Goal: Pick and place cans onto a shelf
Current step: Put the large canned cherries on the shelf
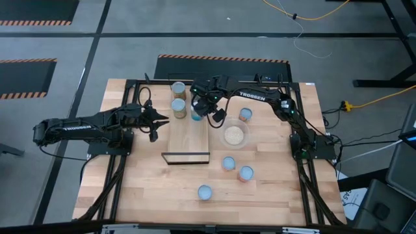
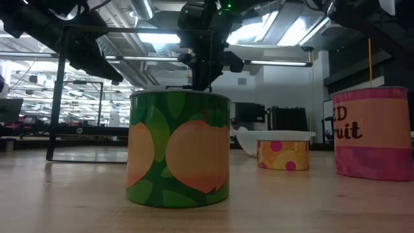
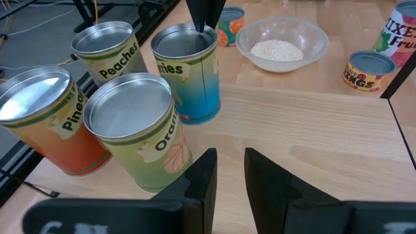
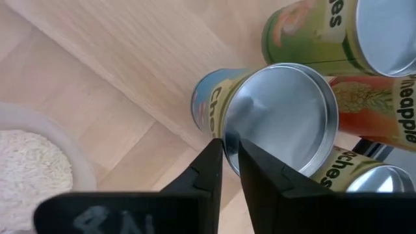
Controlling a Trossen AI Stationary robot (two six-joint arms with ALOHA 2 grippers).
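Observation:
The shelf [image 1: 188, 138] is a light-wood board with a black frame at its near end. At its far end stand a blue-labelled can [image 3: 194, 81] and, close together, an orange-label can [image 3: 140, 133], a peach-label can [image 3: 107, 49] and a pineapple-label can [image 3: 40, 120], each upright on its base. My right gripper [image 4: 229, 148] comes down from above onto the blue can and is part open at its rim. At the shelf's left side, my left gripper [image 3: 231, 162] hovers open, pointing at the cans and holding nothing. My right gripper has its two fingers part open at the blue can's top rim [image 4: 225, 138], one finger over the silver lid and one outside the wall. The fingers [image 3: 205, 16] point steeply down onto the rim's far side. The can stands upright on the shelf.
A clear bowl [image 1: 234, 135] of pale grains sits to the right of the shelf. Several more cans stand on the table: one beyond the bowl [image 1: 245, 115], two nearer [image 1: 228, 162] [image 1: 246, 173], and a green one [image 1: 205, 192] near the front edge.

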